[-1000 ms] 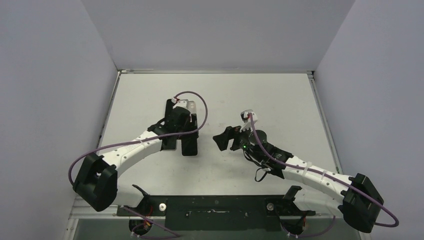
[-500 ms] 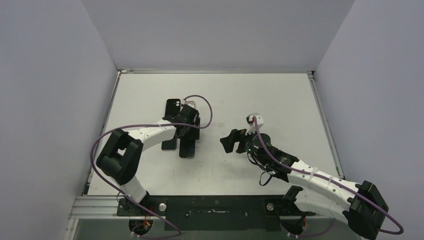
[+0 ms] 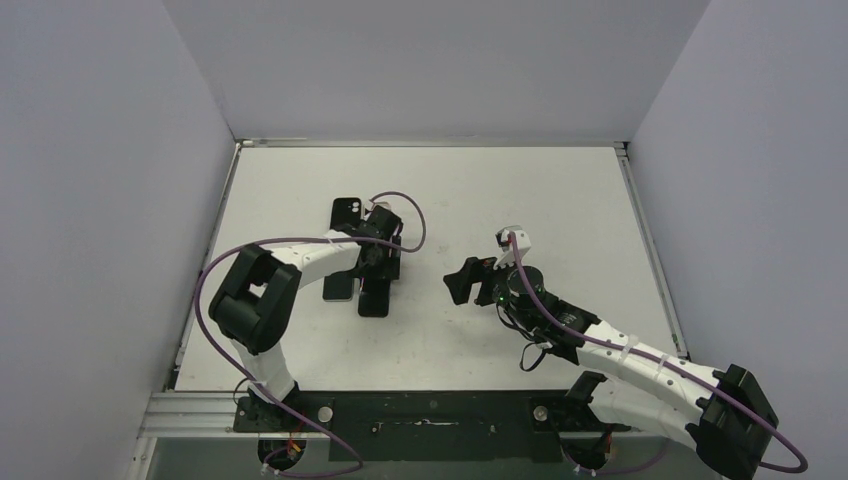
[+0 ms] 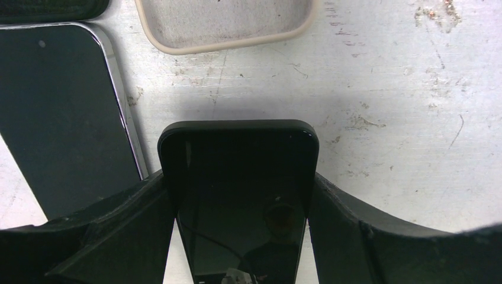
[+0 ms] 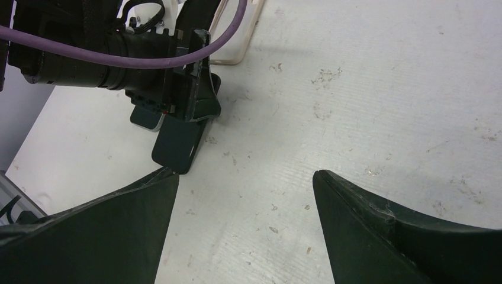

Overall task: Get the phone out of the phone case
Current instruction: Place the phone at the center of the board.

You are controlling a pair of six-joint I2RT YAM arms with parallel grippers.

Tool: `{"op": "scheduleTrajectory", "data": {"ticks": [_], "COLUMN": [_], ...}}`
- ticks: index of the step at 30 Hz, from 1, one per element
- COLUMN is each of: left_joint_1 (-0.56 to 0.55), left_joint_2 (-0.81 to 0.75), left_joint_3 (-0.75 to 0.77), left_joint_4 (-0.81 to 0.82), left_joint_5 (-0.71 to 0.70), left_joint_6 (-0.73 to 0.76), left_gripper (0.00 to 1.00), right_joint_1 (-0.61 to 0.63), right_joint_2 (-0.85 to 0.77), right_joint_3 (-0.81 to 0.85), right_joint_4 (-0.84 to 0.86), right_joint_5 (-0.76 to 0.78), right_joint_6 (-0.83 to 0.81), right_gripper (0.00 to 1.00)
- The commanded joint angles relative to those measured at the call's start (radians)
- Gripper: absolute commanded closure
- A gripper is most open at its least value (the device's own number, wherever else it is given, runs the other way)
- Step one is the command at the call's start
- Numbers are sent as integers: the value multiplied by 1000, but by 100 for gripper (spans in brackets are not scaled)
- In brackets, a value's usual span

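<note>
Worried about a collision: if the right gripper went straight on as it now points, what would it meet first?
Likely bare table: the open right gripper tilts down at it. The dark phone in the left gripper lies off that line, though depth is unclear.

Both arms [image 3: 640, 362] have white links [image 3: 310, 260], black joints [image 3: 245, 300] and fingers [image 4: 100, 236], purple cables [image 5: 118, 58]; the right shows a green light [image 3: 489, 294]

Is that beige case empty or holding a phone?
Empty, in the part visible: the left wrist view shows the beige case with bare fuzzy lining, no phone inside. The left pincer grips a separate black phone.
</note>
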Motion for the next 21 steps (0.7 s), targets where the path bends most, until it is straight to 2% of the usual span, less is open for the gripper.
{"op": "scheduleTrajectory", "data": {"ticks": [1,2,12,21], "left_joint_1": [11,12,12,-25], "left_joint_2": [6,5,-35,-168], "left_joint_3": [50,52,59,34], "left_joint_4": [-13,-14,-6,-71], "left_joint_5": [-19,-21,-10,-20], "left_joint_6": [-10,-12,-21,-36], "left_gripper": [39,34,14,14], "right_joint_1": [-8,-8,-10,-12], "right_joint_2": [-16,-16,-10,-21], "right_joint_3": [-4,-5,-10,-21], "right_joint_4": [18,18,23,18], "right_joint_5": [13,13,6,13], "right_joint_6": [-3,-3,0,4], "right_gripper": [14,13,13,13]}}
